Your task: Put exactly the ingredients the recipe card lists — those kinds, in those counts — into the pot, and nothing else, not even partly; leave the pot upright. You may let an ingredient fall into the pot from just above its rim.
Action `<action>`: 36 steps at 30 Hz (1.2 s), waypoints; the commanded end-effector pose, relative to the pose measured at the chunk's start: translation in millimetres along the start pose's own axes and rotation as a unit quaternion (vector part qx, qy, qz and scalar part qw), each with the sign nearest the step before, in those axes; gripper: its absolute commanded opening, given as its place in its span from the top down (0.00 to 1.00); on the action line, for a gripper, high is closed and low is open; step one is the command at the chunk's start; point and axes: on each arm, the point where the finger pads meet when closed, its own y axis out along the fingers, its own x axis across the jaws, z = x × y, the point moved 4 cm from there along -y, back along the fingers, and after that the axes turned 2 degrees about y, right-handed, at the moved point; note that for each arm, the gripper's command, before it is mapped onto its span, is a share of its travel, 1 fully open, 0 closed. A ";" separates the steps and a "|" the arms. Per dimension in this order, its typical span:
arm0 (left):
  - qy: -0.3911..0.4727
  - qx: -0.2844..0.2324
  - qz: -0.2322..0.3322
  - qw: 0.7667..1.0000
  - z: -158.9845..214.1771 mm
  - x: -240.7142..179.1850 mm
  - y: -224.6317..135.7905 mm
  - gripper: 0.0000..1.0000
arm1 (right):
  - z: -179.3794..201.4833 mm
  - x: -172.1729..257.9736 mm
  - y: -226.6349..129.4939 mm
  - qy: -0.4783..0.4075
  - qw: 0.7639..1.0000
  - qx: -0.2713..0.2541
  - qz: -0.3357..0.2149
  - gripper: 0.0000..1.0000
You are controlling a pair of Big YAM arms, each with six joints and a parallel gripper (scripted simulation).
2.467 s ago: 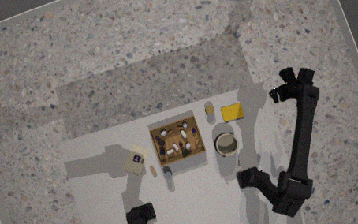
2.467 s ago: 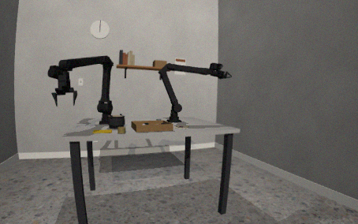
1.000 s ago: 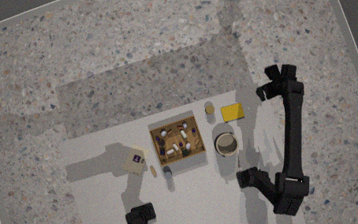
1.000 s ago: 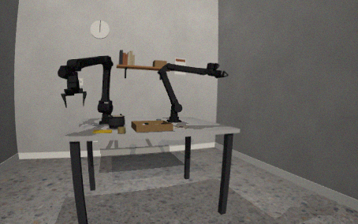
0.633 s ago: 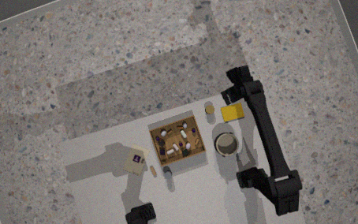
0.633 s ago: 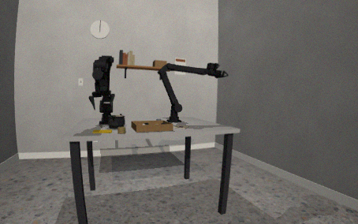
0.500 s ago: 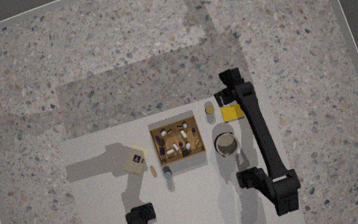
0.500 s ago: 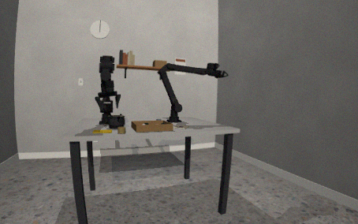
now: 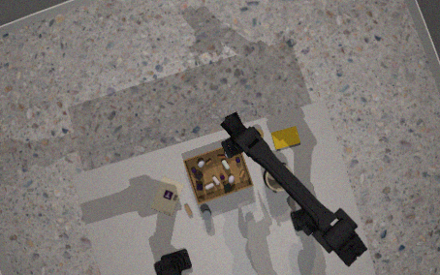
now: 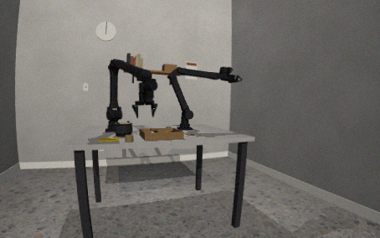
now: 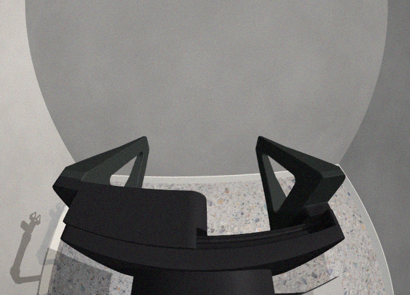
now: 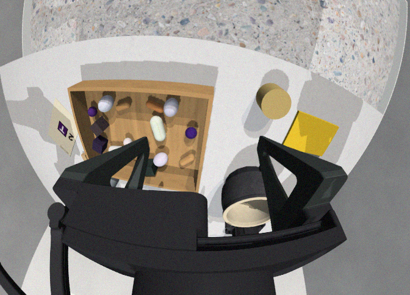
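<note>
The recipe card (image 12: 54, 130) (image 9: 161, 205) shows a dark purple square with a light mark and a "2". The wooden crate (image 12: 138, 85) (image 10: 163, 135) holds two dark purple cubes (image 12: 99, 126) (image 12: 99, 144), purple balls (image 12: 91, 111) (image 12: 191, 133), a pale green capsule (image 12: 157, 128), orange-brown capsules, whitish pieces and a dark green cube (image 12: 151, 168). The dark pot (image 12: 243, 183) (image 10: 124, 129) stands upright; part of its inside is hidden. My right gripper (image 12: 203, 142) (image 10: 145, 114) is open and empty, high above the crate and pot area. My left gripper (image 11: 202, 142) (image 10: 239, 79) is open, raised away from the crate.
A yellow block (image 12: 311, 133) (image 9: 286, 137) and a tan cylinder (image 12: 276, 103) (image 10: 129, 138) stand near the pot. A grey cylinder (image 9: 205, 210) is just in front of the crate, and a small tan piece (image 9: 188, 209) lies between crate and card. The right arm crosses over the pot in the top view.
</note>
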 end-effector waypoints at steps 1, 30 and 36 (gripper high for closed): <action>-0.009 -0.027 -0.010 1.000 -22.7 9.7 -9.2 0.00 | -4.1 6.8 -1.1 0.050 0.999 0.000 0.004 0.00; -0.009 -0.027 -0.010 1.000 -22.7 9.7 -9.2 0.00 | 74.8 131.7 9.9 0.065 0.997 0.001 0.030 0.00; -0.009 -0.027 -0.010 1.000 -22.7 9.7 -9.2 0.00 | 74.7 131.9 9.8 0.055 0.998 0.001 0.029 0.00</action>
